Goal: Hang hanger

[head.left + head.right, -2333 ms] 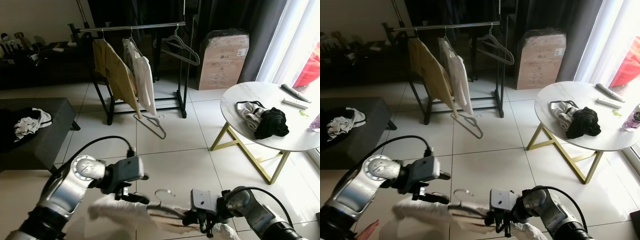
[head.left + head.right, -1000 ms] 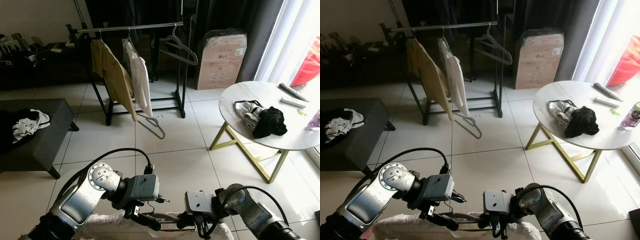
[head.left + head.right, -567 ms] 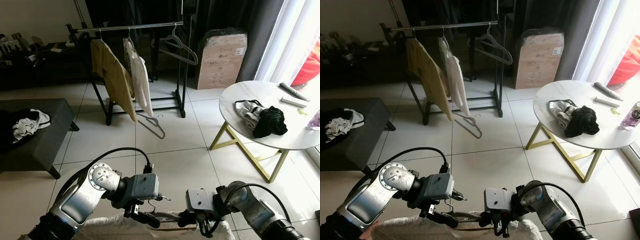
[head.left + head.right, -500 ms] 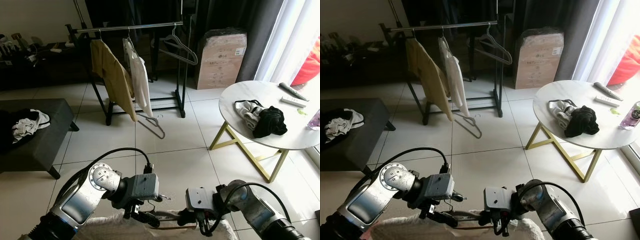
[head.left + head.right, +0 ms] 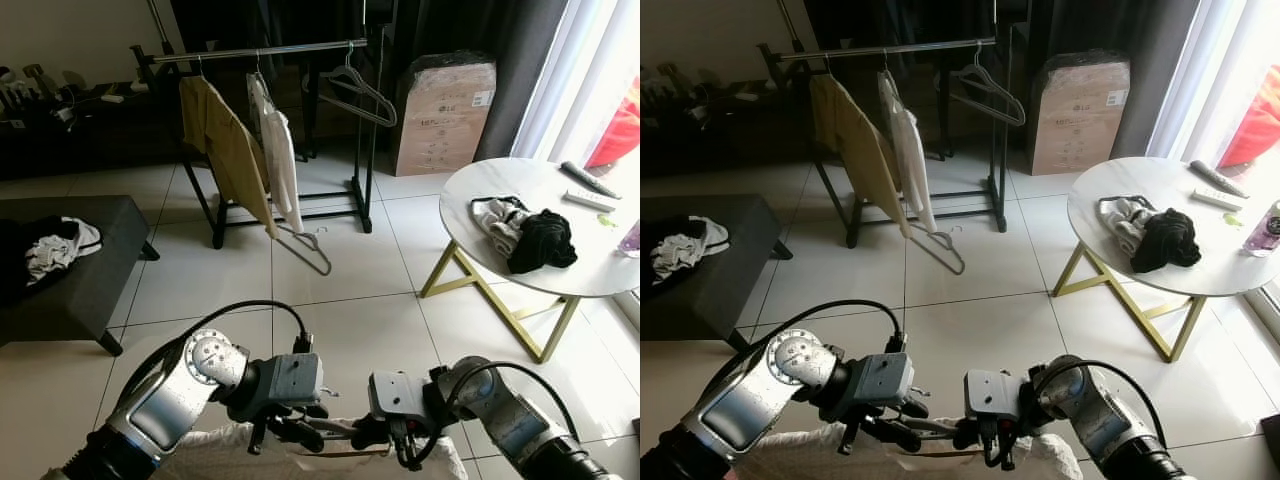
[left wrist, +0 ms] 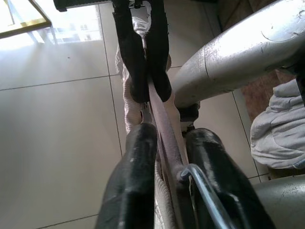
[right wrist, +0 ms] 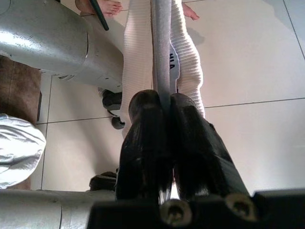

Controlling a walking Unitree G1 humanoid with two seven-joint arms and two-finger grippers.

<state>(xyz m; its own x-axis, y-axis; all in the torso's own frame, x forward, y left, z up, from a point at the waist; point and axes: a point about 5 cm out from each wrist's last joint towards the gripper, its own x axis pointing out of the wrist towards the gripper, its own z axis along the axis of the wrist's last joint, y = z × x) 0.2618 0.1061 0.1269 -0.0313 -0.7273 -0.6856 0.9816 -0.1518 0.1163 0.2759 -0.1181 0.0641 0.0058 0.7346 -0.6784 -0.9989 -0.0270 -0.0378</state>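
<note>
Low in front of the robot, both arms meet over a hanger draped with a white ribbed garment; the left pincer and the right pincer face each other along the hanger's bar, just apart. In the right wrist view the right pincer's fingers are pressed together on the grey bar, the white fabric hanging on either side of it. In the left wrist view the left pincer's fingers sit closely on both sides of the same bar near the metal hook, open around it. Well beyond, across open tiled floor, stands a black clothes rail carrying a tan garment, a white garment and an empty dark hanger; another hanger lies on the floor at the rail's foot. A cardboard box stands right of the rail against dark curtains. To the robot's right a round white tabletop on gold legs bears a black cloth and a pale cloth. To the left a dark bench holds crumpled clothes
</note>
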